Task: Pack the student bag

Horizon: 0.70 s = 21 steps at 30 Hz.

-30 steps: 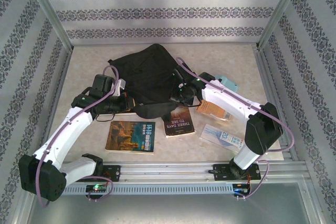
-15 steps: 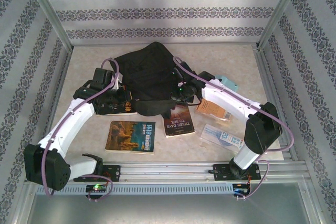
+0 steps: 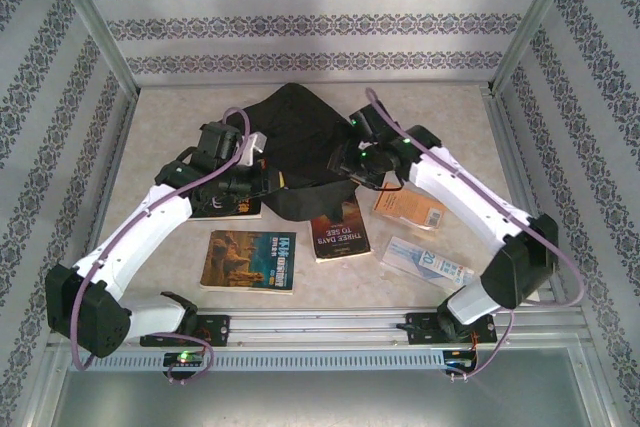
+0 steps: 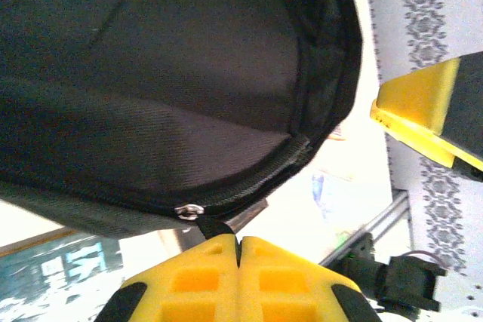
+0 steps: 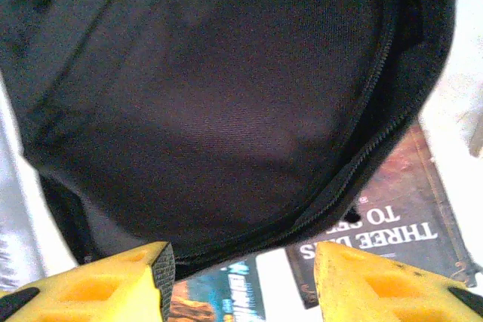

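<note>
**1.** Student bag (image 3: 298,137): large black soft fabric backpack. It lay at the middle of the pale marbled table (image 3: 160,117), between the 2 grippers, with its mouth turned toward the arm bases. The zip was undone along the near rim, and dark lining showed inside.

**2.** Left gripper (image 4: 239,250): yellow fingers pressed fully together, pinching a small black pull tab (image 4: 214,227) beside the silver zip slider (image 4: 189,210) on the bag's rim.

**3.** Right gripper (image 5: 241,280): jaws stood partly apart and held nothing. The bag's zipped edge ran just beyond the gap (contact with the fabric could not be told).

**4.** Brown paperback lettered "THREE DAYS TO SEE" (image 3: 338,230): flat on the table, its far end under the bag's near rim.

**5.** Yellow-brown book with a landscape cover (image 3: 250,260): just left of item 4, apart from the bag.

**6.** Orange flat packet (image 3: 410,209) and clear blue-printed packet (image 3: 425,259): on the right side, beside the right arm.

**7.** A further book (image 3: 225,209): partly hidden beneath the left gripper.
</note>
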Each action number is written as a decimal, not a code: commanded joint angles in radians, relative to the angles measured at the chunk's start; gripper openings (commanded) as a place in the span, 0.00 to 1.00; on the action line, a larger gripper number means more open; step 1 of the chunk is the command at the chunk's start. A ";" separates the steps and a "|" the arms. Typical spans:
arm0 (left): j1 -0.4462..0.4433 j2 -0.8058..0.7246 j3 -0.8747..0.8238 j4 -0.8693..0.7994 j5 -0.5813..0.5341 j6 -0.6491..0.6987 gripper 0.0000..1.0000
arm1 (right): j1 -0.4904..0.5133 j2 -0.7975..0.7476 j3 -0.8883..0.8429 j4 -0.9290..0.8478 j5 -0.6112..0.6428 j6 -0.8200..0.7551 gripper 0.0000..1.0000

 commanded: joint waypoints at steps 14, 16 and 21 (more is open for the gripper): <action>-0.162 0.128 -0.002 0.311 0.056 -0.173 0.00 | 0.020 -0.010 -0.135 0.055 -0.121 0.309 0.56; -0.167 0.134 -0.007 0.315 0.064 -0.175 0.00 | 0.020 0.001 -0.143 0.061 -0.103 0.312 0.54; -0.165 0.125 -0.029 0.306 0.058 -0.161 0.00 | 0.022 0.040 -0.163 0.073 -0.087 0.329 0.36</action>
